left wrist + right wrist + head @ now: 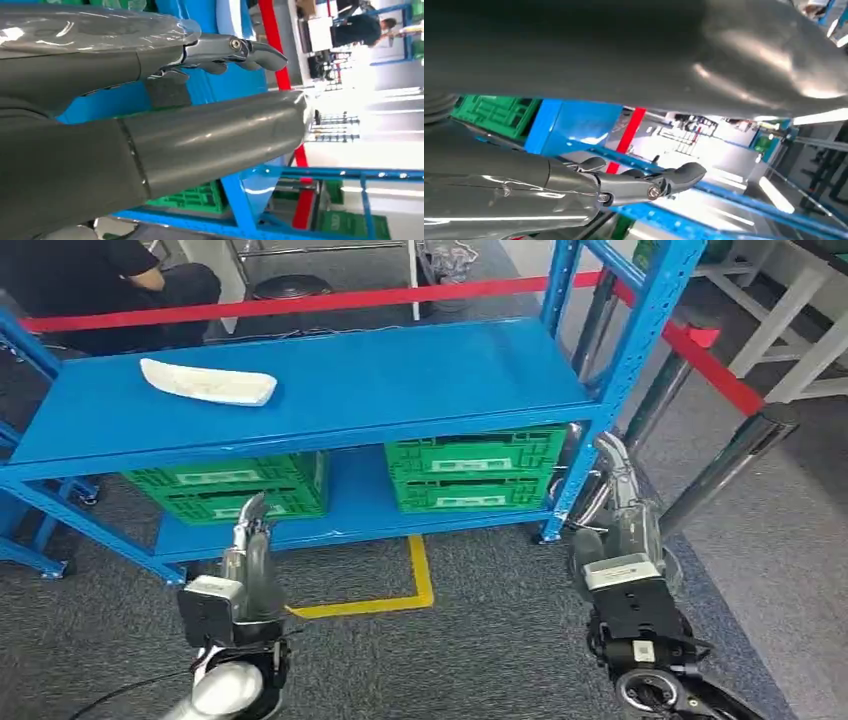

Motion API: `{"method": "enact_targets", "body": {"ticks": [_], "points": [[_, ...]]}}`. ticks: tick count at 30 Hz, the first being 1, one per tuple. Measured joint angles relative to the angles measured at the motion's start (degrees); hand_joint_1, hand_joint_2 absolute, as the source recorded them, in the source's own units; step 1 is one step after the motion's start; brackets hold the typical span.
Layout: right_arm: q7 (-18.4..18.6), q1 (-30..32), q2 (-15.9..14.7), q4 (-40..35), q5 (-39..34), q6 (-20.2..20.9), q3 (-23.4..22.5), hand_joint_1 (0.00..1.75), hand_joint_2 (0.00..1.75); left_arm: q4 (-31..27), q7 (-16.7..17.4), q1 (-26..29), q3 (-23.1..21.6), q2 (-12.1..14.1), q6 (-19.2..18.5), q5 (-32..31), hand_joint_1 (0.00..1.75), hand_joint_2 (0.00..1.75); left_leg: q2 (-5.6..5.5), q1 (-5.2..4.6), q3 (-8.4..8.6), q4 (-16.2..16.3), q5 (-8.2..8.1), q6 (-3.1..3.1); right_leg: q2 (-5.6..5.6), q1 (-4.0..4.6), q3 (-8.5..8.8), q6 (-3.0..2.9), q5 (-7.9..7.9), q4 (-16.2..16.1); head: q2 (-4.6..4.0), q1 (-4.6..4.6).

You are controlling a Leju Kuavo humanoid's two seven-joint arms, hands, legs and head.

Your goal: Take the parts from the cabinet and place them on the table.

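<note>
White part [208, 382] lying on blue rack's [330, 390] top shelf | left hand [250, 540], right hand [618, 475] hanging low before rack, fingers extended, holding nothing | step: reaching likely pending | next: raising a hand to shelf height.

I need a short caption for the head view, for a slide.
Both hands, left and right, hang empty before a blue rack holding a white part and green crates.

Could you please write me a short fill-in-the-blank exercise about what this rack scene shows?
1. The white part lies on the rack's ____ shelf.
2. The four crates on the lower shelf are ____ in colour.
3. The left hand holds ____.
4. The line on the carpet is ____.

Missing words: top; green; nothing; yellow
</note>
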Motion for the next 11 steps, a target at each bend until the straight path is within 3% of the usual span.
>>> {"method": "enact_targets", "body": {"ticks": [1,3,4,6,7,9,10,11], "points": [[0.0,0.0,0.0,0.0,0.0,0.0,0.0,0.0,0.0,-0.1,0.0,0.0,0.0,0.0,0.0,-0.1,0.0,0.0,-0.93,-0.1,-0.1,0.0,0.06,0.15,-0.36,-0.21,0.12,0.17,0.0,-0.1,0.0,0.35],[0.0,0.0,0.1,0.0,0.0,0.0,0.0,0.0,0.0,-0.1,0.1,0.1,0.0,0.1,0.0,-0.2,0.0,0.0,-2.03,-0.22,-0.23,-0.1,0.09,0.42,-1.37,-0.14,0.59,0.7,-0.02,-0.5,-0.02,0.22],[0.0,-0.1,0.1,0.0,0.0,0.0,0.0,0.0,0.0,-0.4,0.1,0.1,0.0,0.2,0.0,-0.2,0.0,0.0,-2.63,0.23,0.15,-0.8,0.41,0.87,-1.83,-0.06,0.94,1.14,-0.24,-0.6,-0.02,0.22],[0.0,-0.2,0.1,0.0,0.0,0.0,-0.1,0.0,0.0,-0.6,0.2,0.0,0.0,0.1,0.0,-0.5,0.0,0.0,-3.1,0.68,0.79,-1.2,0.63,1.34,2.14,-0.52,-0.83,1.52,-3.18,3.5,-0.02,0.97],[0.0,-0.1,0.1,0.0,0.0,-0.1,-0.1,0.0,0.0,-0.6,0.2,0.0,0.0,0.1,0.0,-0.5,0.0,0.0,-3.6,0.67,0.82,-1.2,0.56,1.45,3.71,-0.52,-3.49,1.67,-5.85,9.1,-0.02,1.89],[0.0,0.3,0.1,0.0,-0.2,-0.1,0.0,0.0,0.0,-0.6,0.4,0.1,0.0,0.1,-0.1,-0.5,0.0,0.0,-4.32,0.52,0.83,-1.1,0.44,1.64,4.4,-0.54,-8.08,2.02,-8.75,18.0,0.0,2.47],[0.1,0.4,0.1,0.0,-0.3,-0.2,-0.1,0.0,0.0,-0.6,0.4,0.2,0.0,0.1,-0.1,-0.5,0.0,0.0,-4.67,0.5,0.92,-1.1,0.42,1.65,4.41,-0.54,-8.75,2.05,-8.09,18.8,-0.02,2.71],[0.0,0.4,0.1,0.0,-0.3,-0.2,-0.1,0.0,0.0,-0.6,0.5,0.2,0.0,0.1,-0.1,-0.5,0.0,0.0,-5.0,0.49,1.05,-1.0,0.34,1.65,4.41,-0.55,-8.13,2.01,-6.16,16.8,0.0,2.98]]}}
